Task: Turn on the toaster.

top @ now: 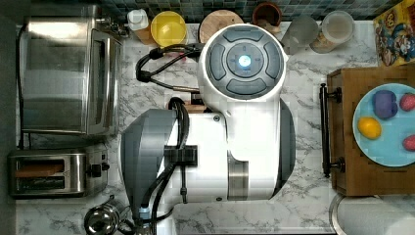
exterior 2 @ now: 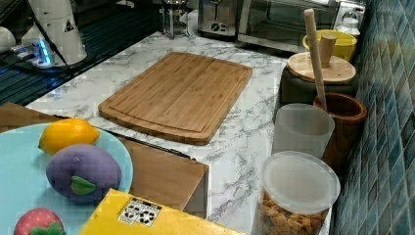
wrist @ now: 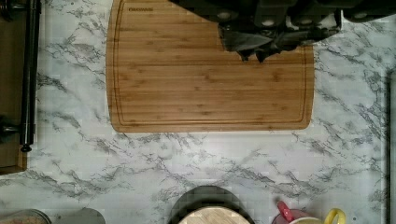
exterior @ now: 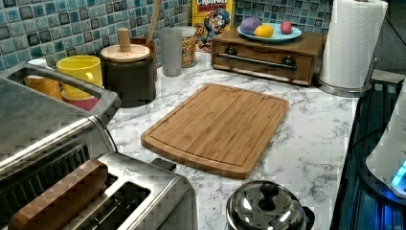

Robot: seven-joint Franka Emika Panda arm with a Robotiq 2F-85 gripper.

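The toaster (top: 49,174) is a small brushed-steel box at the top view's lower left, with a brown slice (top: 38,170) in one of its two slots. Its black lever (top: 97,170) juts from the end that faces the arm. The left view has the toaster (exterior: 139,201) close up at the bottom, the brown slice (exterior: 62,196) standing out of the slot. Far back in the right view the toaster (exterior 2: 218,17) stands beside the oven. In the wrist view my gripper (wrist: 252,58) hangs shut and empty above the bamboo cutting board (wrist: 210,88), well away from the toaster.
A large toaster oven (top: 68,73) stands beside the toaster, and a shiny kettle (top: 103,220) sits near the toaster's lever end. The arm's white body (top: 225,142) covers the cutting board in the top view. Cups and jars (exterior: 84,69) line the tiled wall.
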